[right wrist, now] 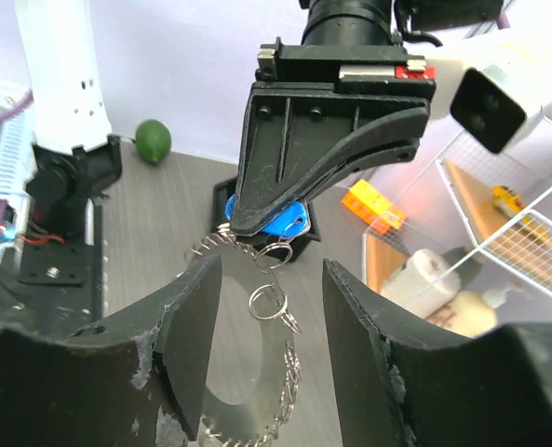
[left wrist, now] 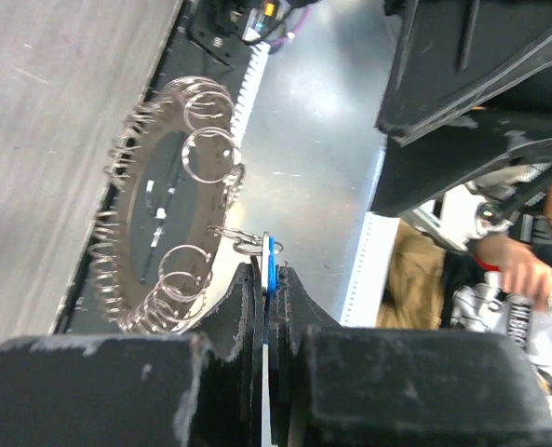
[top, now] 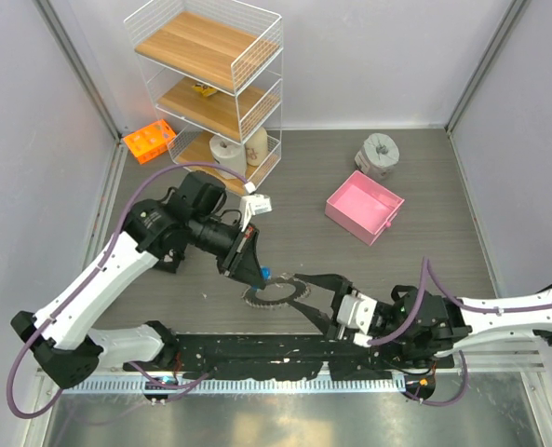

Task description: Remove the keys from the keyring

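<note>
Left wrist view: the left pincer [left wrist: 268, 279] is clamped tight on the blue-headed key [left wrist: 269, 251], which stands edge-on between its fingers. The keyring [left wrist: 117, 200] hangs off that key, its rim crowded with small silver loops. In the top view the ring lies between the two pincers, high over the table [top: 424, 186] near its front edge. The right pincer [right wrist: 262, 312] faces the left one with its jaws standing apart at a middling width, gripping nothing, and part of the ring's rim shows in the gap.
</note>
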You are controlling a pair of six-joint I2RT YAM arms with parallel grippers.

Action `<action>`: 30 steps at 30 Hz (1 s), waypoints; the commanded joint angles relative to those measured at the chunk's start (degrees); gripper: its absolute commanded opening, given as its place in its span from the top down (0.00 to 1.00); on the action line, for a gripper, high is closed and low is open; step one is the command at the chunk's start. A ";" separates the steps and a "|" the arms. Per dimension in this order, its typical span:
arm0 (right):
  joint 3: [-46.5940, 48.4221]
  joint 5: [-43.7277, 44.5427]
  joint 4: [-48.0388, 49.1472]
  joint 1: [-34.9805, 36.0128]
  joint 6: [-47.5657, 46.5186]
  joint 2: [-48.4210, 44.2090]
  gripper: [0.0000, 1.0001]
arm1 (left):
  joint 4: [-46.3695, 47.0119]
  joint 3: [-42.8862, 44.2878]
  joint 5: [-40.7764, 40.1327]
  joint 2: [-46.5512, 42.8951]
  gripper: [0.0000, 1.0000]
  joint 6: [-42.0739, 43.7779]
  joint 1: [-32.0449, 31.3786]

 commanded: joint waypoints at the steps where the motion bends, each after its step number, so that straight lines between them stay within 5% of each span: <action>1: 3.11 -4.25 -3.39 -3.76 15.44 -1.29 0.47 | -5.00 4.60 -8.46 -2.97 1.00 8.40 0.32; 10: 12.78 -34.85 -11.41 -28.01 33.13 8.01 0.50 | -5.10 2.68 -19.98 -7.36 1.00 21.48 -1.87; 20: 14.02 -55.14 -1.24 -37.08 38.23 18.13 0.58 | -3.61 -2.42 -20.10 -13.86 1.00 41.71 -3.46; 30: 11.90 -63.86 9.41 -38.23 42.18 21.82 0.58 | -0.62 -4.89 -10.43 -19.49 1.00 48.31 -3.46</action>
